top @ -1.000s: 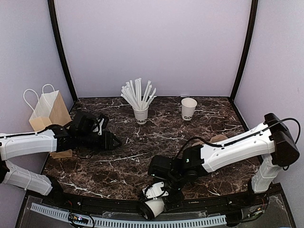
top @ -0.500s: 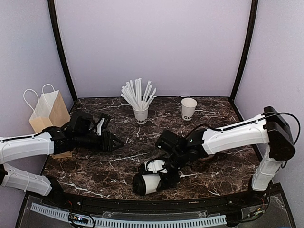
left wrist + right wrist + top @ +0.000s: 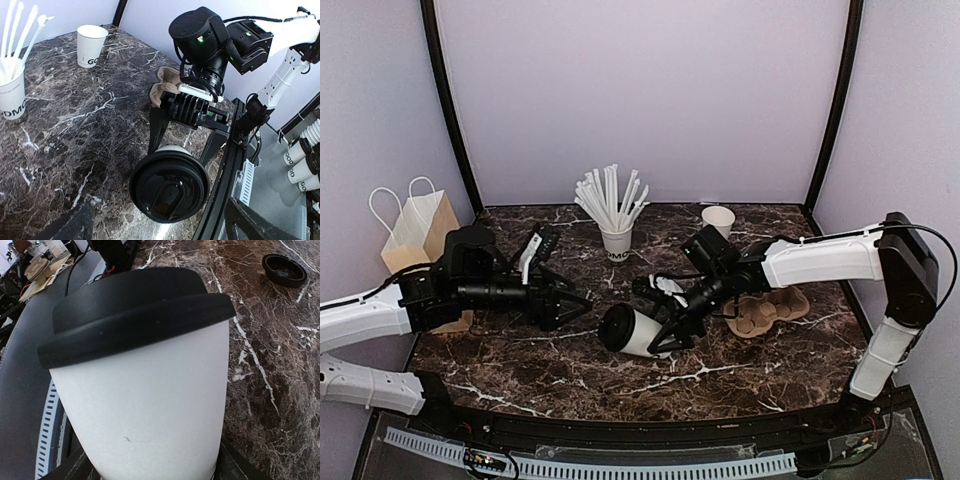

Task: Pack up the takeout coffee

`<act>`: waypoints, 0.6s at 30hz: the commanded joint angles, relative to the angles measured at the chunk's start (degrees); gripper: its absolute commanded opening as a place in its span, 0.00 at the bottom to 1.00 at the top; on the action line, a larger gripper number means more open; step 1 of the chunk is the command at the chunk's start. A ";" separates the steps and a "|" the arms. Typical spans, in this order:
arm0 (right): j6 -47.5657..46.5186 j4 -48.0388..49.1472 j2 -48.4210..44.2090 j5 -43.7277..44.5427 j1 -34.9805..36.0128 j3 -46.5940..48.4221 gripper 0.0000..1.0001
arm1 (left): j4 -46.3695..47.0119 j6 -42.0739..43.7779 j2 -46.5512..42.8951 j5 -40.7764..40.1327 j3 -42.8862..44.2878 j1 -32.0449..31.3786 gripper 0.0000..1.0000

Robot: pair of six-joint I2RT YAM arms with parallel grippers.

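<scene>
**Coffee lying sideways, lid aiming at the left arm**

The right end effector [image 3: 662, 325] is clamping the takeout coffee [image 3: 638, 332] by its white body, with one finger on each side of the cup. It is carrying the cup just above the middle of the worktop [image 3: 520, 370]. The cup is not standing upright. Its long axis is lying nearly level, running from the right arm toward the left, and the black lid [image 3: 170, 184] is facing the left wrist camera squarely.

The left end effector [image 3: 572, 308] is hovering close to the lid but apart from it. Its fingers are spread wide and pointing along the same line, and they are gripping nothing.

The left arm is therefore the nearer free one, and it is meeting the cup end-on. A handover from here looks as if it would have to take the lid rim or the upper wall, with the cup tipped on its side.

The paper bag [image 3: 420, 232] is standing well off to the far left, behind the left arm. The pulp carrier [image 3: 765, 308] is lying on the right, beside the right forearm.
</scene>
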 commanded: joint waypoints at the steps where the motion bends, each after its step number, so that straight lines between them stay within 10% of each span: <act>1: 1.36 1.32 -1.25 -6.13 -0.48 0.46 0.72 | -9.92 11.78 7.77 1.67 8.96 -2.44 0.94; 18: 0.43 -0.62 -0.54 -8.55 -0.68 1.29 0.73 | -20.03 21.52 19.49 9.98 18.56 -4.69 0.91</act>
